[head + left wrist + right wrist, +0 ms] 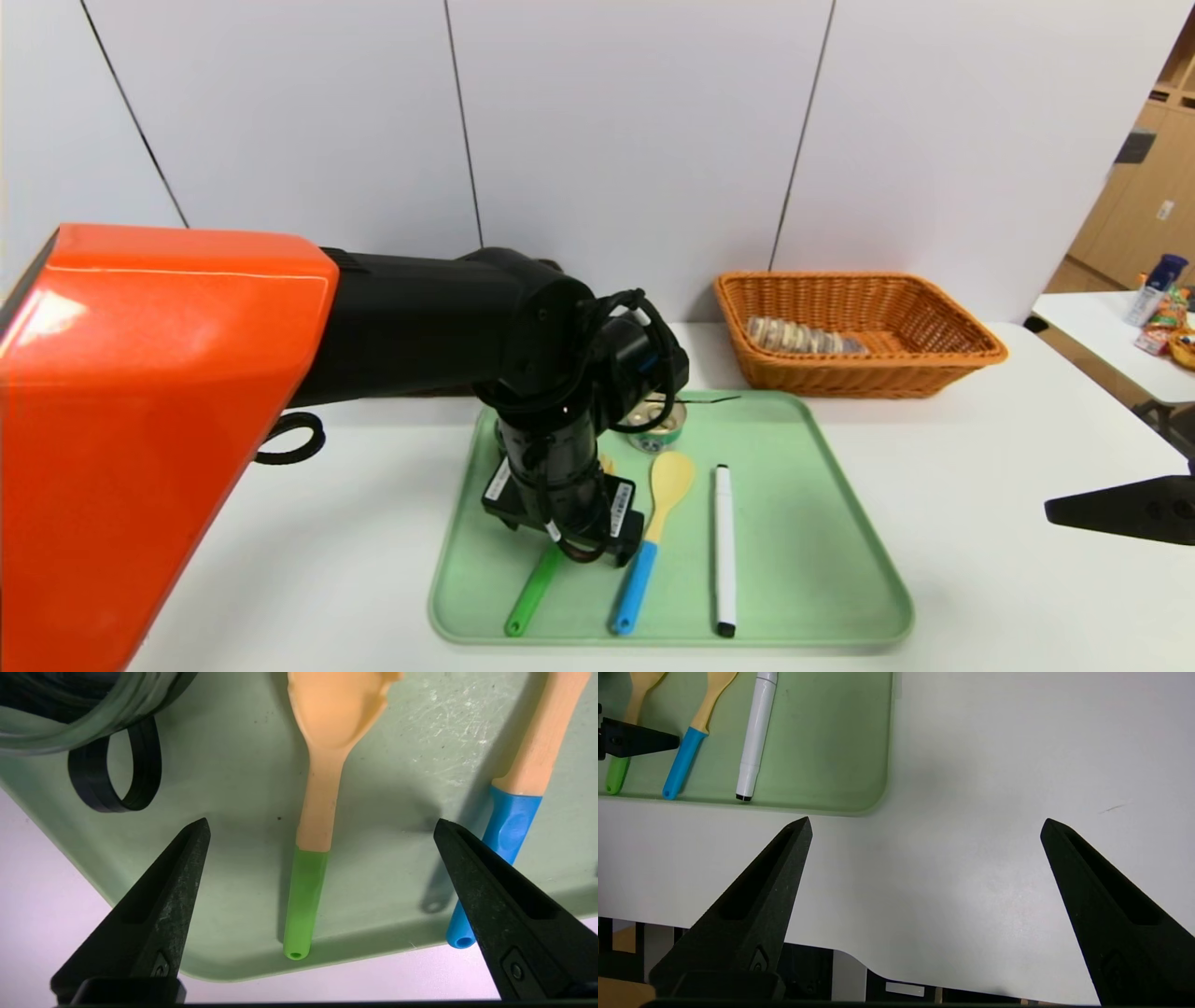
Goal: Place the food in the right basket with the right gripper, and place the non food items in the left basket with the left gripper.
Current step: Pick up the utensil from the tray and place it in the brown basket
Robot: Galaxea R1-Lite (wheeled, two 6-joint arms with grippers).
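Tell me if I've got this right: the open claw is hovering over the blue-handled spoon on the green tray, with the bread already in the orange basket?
Not quite. The open left gripper hovers over the green-handled pasta fork, not the blue-handled spoon beside it; the left wrist view shows this. Both lie on the green tray, and the bread is in the orange basket.

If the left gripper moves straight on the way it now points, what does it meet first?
Probably the pasta fork: its handle lies midway between the open left gripper fingers, on the green tray. Depth is unclear.
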